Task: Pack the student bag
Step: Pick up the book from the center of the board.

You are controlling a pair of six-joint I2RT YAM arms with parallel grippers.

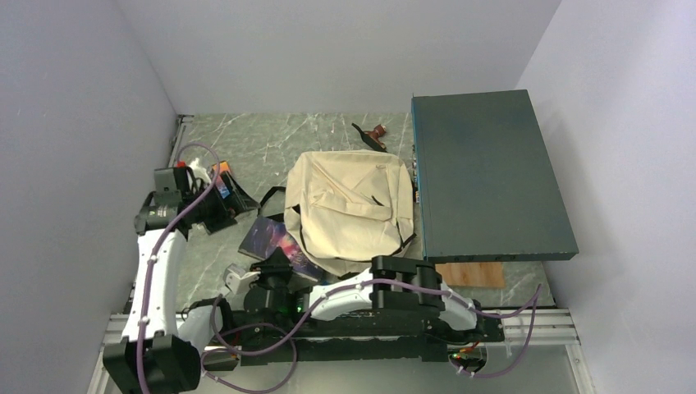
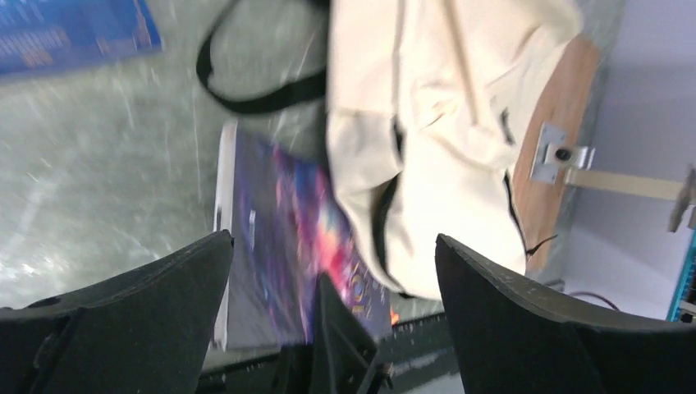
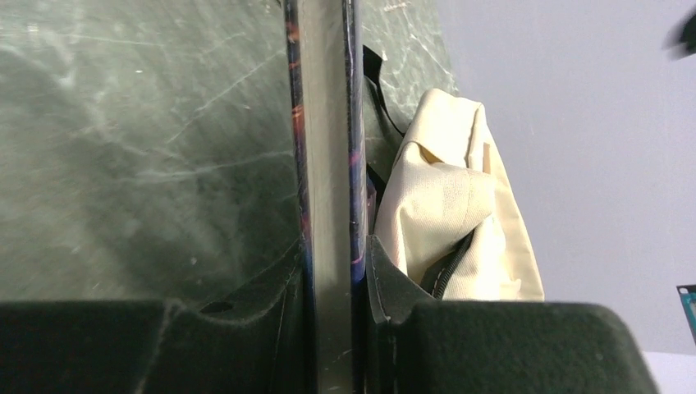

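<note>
The beige student bag (image 1: 349,209) lies flat in the middle of the table, with a black strap loop (image 2: 246,90) at its left. It also shows in the left wrist view (image 2: 427,123) and the right wrist view (image 3: 447,180). A purple book (image 1: 271,236) lies partly under the bag's near-left corner. My right gripper (image 1: 275,263) is shut on this book's edge, which runs between the two fingers (image 3: 332,254). My left gripper (image 1: 232,197) is open and empty, left of the bag and above the table; in its wrist view (image 2: 332,242) it looks toward the purple book (image 2: 279,238).
A big dark teal flat box (image 1: 484,172) stands right of the bag, with a wooden board (image 1: 469,274) under its near edge. A blue book (image 2: 74,33) lies on the table by the left gripper. A brown strap end (image 1: 376,131) lies behind the bag. Walls close in on three sides.
</note>
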